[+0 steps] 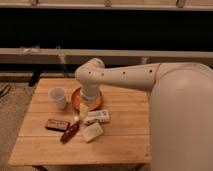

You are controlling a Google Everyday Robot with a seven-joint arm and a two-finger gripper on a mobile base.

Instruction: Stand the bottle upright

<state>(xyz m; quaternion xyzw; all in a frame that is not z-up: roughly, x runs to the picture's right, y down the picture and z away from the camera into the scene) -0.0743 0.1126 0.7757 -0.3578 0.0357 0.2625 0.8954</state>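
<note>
While the bottle [98, 116] lies on its side just in front of the orange plate [74, 98], nothing's done yet, imo: the gripper [83, 111] hangs at the plate's front edge, beside the bottle, jaws wide & empty, so grasping & tipping it up remain.

Cream gripper [84, 111] over dark-printed white bottle [98, 117], orange plate [74, 98], pale wooden table [125, 137].

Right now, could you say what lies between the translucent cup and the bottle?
In the camera view: the orange plate and the gripper, hanging beside the bottle.
</note>
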